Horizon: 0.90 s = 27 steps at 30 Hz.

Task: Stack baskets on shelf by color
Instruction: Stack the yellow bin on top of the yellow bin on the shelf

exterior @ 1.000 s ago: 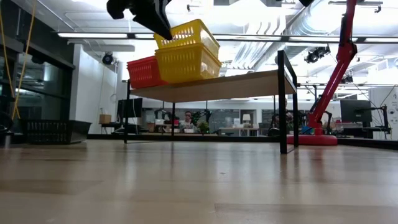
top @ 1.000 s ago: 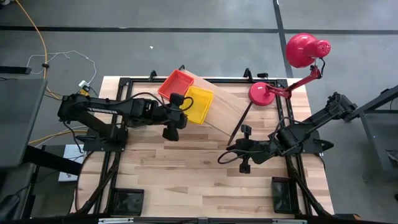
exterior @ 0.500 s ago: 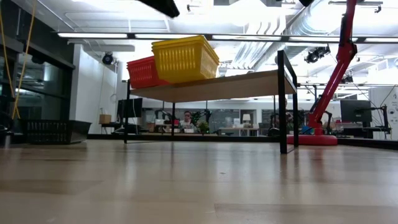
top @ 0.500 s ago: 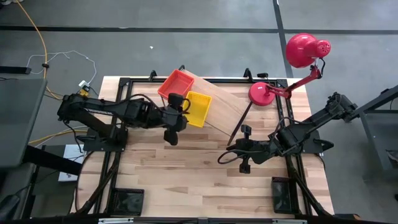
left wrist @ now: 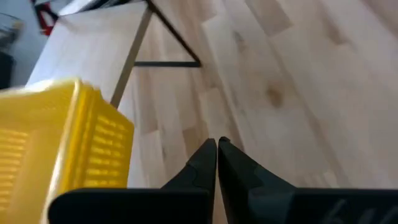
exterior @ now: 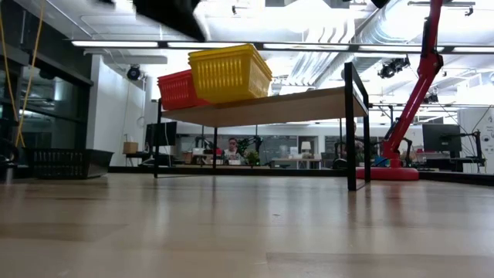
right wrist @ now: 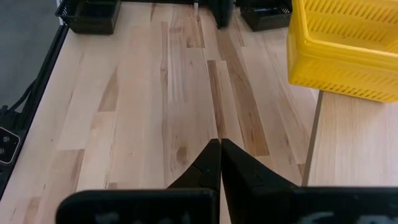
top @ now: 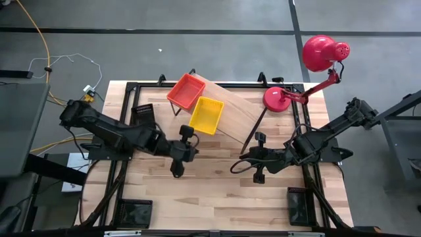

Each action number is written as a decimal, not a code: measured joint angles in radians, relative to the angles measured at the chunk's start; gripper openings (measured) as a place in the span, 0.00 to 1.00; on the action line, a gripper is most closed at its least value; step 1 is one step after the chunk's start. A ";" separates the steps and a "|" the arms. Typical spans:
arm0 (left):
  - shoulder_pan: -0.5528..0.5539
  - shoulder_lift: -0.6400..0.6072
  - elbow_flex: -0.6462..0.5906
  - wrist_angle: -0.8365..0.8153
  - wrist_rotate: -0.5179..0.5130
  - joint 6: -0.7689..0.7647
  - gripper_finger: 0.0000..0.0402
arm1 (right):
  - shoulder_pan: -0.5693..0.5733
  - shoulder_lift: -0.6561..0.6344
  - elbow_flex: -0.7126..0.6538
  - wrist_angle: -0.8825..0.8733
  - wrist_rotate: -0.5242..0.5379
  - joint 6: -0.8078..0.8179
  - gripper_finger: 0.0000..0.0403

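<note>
Bright even overhead light, ceiling strip (exterior: pixel 231 44) glare, left wrist view blurred

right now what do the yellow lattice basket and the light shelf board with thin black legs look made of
The yellow lattice-sided basket looks like moulded plastic: even colour, slotted walls, a slight sheen. The light rectangular shelf board looks like pale wood with a matte finish and faint grain; its thin black legs seem to be painted metal, though that is less certain.
</note>
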 joint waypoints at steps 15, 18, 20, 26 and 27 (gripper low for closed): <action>0.152 -0.012 -0.316 0.628 -0.209 0.107 0.00 | 0.000 0.000 0.000 -0.007 -0.005 -0.009 0.00; 0.182 -0.012 -0.316 0.657 -0.229 0.122 0.00 | 0.000 0.000 0.000 -0.007 -0.005 -0.009 0.00; 0.199 -0.014 -0.316 0.666 -0.229 0.139 0.00 | 0.000 0.000 0.000 -0.007 -0.005 -0.009 0.00; 0.245 -0.021 -0.315 0.660 -0.280 0.167 0.00 | 0.000 0.000 0.000 -0.007 -0.004 -0.009 0.00; 0.248 -0.021 -0.315 0.661 -0.291 0.176 0.00 | 0.000 0.000 0.000 -0.007 -0.004 -0.009 0.00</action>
